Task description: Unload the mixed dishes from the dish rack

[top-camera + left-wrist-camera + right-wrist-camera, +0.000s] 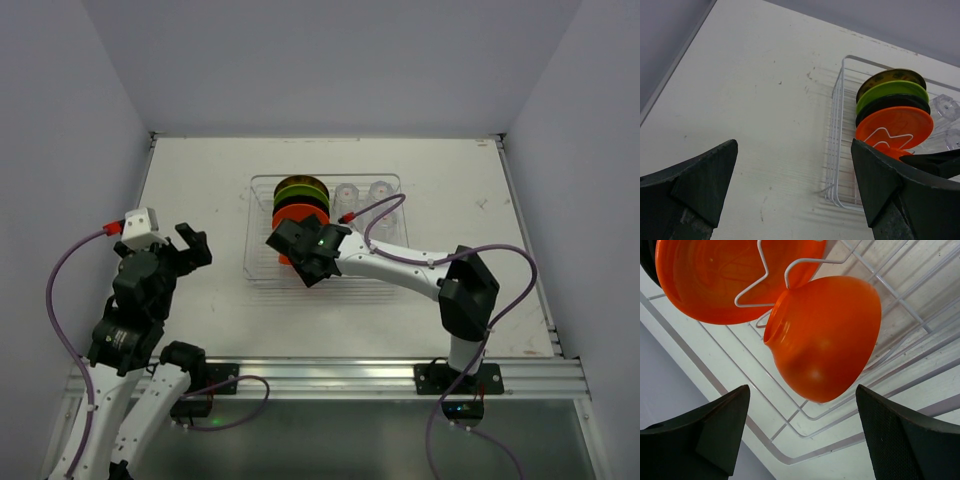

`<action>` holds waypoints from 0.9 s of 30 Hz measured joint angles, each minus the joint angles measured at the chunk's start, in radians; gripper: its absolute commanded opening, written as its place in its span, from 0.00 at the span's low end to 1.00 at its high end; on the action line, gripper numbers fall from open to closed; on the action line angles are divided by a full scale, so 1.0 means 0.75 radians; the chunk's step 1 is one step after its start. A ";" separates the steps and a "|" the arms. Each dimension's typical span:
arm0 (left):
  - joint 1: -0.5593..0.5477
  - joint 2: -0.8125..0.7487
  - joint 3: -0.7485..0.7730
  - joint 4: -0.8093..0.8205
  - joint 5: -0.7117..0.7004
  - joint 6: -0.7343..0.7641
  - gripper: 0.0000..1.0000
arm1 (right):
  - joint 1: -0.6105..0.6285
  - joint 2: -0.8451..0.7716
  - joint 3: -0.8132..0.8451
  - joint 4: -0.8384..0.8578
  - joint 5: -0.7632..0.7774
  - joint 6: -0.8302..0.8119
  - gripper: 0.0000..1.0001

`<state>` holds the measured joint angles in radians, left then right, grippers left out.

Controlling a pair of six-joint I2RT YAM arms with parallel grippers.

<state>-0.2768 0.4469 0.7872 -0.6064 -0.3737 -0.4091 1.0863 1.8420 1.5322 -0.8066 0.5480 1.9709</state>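
Note:
The clear dish rack [375, 280] sits mid-table. Upright in it stand a yellow-brown plate [890, 76], a lime green plate [892, 91], a black plate [890, 103] and an orange plate [895, 127]. The small orange bowl [825, 335] lies on its side in front of the orange plate [715, 280]. My right gripper [802, 435] is open, its jaws either side of the bowl and a little short of it; it hangs over the rack's near left part [295, 258]. Clear cups [362, 192] stand at the rack's back right. My left gripper [195, 247] is open and empty, left of the rack.
The rack's white wire ribs [910, 295] run under and around the bowl, and its raised clear rim [790, 455] lies just below my right fingers. Bare white table [755, 100] spreads left of the rack. Grey walls close in on three sides.

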 measured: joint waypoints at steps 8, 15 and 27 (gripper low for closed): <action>-0.001 -0.019 0.000 0.011 0.007 0.000 1.00 | 0.000 0.008 -0.049 0.123 0.042 0.003 0.88; -0.007 -0.019 -0.001 0.019 0.014 0.000 1.00 | 0.000 0.008 -0.103 0.277 0.063 0.011 0.88; -0.007 -0.021 -0.001 0.020 0.036 0.001 1.00 | 0.010 -0.029 -0.233 0.517 0.137 0.032 0.88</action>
<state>-0.2821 0.4309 0.7868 -0.5911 -0.3466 -0.4088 1.0935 1.8202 1.3575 -0.4187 0.6506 1.9945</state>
